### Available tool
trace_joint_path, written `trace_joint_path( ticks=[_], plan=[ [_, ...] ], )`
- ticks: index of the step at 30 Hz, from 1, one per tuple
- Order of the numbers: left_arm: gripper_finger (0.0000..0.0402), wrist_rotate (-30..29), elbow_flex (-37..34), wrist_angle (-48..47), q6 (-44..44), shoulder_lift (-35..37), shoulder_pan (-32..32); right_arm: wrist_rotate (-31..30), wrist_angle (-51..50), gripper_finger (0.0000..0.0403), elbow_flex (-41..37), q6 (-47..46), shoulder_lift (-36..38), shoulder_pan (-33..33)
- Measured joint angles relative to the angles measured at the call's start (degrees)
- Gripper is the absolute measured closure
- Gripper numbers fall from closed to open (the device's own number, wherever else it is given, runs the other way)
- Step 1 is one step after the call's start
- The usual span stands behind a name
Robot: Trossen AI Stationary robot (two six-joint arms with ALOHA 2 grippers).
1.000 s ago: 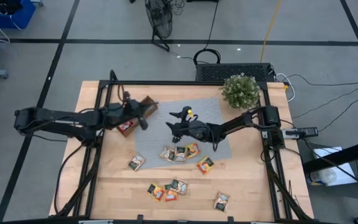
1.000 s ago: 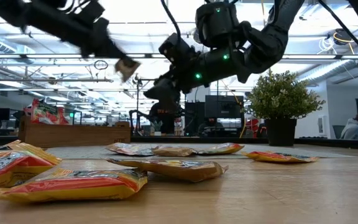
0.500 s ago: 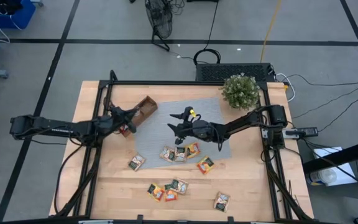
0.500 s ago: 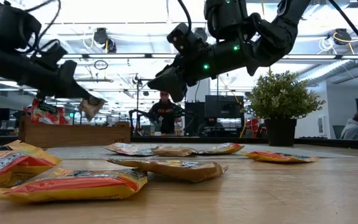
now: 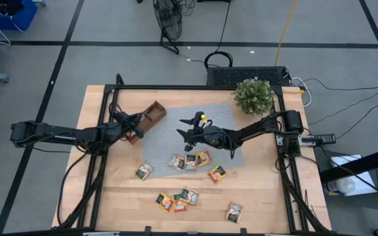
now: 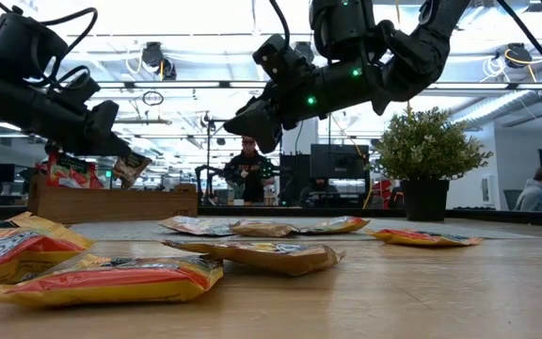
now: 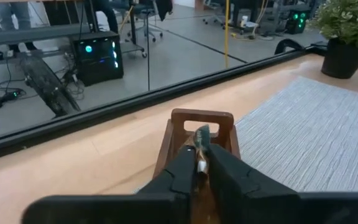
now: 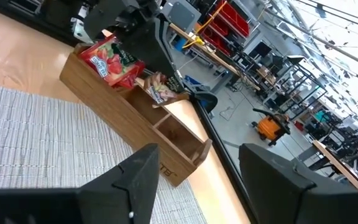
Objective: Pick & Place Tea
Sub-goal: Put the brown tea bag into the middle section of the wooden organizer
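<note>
1. The left pincer [image 5: 134, 126] is seen over the wooden tray [image 5: 151, 116] at the back-left of the desk [image 5: 120, 190]; its fingers are nearly closed on one tea sachet [image 7: 200, 138], held on edge just above the tray's compartments.
2. In the low view the same sachet [image 6: 130, 167] is seen at the pincer tip [image 6: 119, 149], above the tray [image 6: 111, 201], which stands on the desk w/ a red sachet [image 6: 67, 170] sticking up from it.
3. The right pincer [image 5: 184, 134] is held in the air over the grey mat [image 5: 179, 121], near mid-desk; its fingers [image 8: 138, 180] are partly open, w/ nothing between them.
4. From the right wrist view the tray [image 8: 129, 118] is shown w/ red sachets [image 8: 109, 59] in one end compartment and the left arm above it.
5. A cluster of sachets [image 5: 189, 160] lies at the mat's front edge, just in front of the right pincer.
6. More sachets lie loose on the bare wood: one [image 5: 144, 171] front-left of the mat, a group [image 5: 176, 199] near the front, one [image 5: 233, 212] front-right.
7. A potted plant [image 5: 253, 96] stands at the back-right corner.
8. A person [image 6: 245, 169] is seen in the room beyond the desk.
</note>
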State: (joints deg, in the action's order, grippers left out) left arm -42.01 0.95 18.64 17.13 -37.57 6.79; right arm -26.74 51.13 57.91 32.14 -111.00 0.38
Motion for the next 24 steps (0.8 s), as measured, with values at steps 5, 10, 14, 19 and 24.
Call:
trace_joint_path(
  ticks=[5, 10, 14, 19, 24],
  plan=[
    [0.0307, 0.0, 0.0, -1.3, 1.2, 0.0, 0.0, 0.0, 0.0, 0.0201, 0.0, 0.0, 0.0, 0.0],
    [0.0274, -0.9, 0.0, 0.2, 0.4, 0.0, 0.0, 0.0, 0.0, 0.0202, 0.0, 0.0, 0.0, 0.0],
    [0.0259, -1.0, 0.0, 8.2, -4.9, 0.0, 0.0, 0.0, 0.0, 0.0202, 0.0, 0.0, 0.0, 0.0],
    [0.0253, -1.0, 0.0, 23.0, -10.3, 0.0, -0.5, 2.3, -3.1, 0.0202, 1.8, -0.3, 0.0, -0.6],
    [0.0252, 3.5, 4.2, 24.6, -11.9, 0.0, -1.5, 13.4, -25.5, 0.0202, 14.4, -4.0, -0.1, -3.2]
  ],
)
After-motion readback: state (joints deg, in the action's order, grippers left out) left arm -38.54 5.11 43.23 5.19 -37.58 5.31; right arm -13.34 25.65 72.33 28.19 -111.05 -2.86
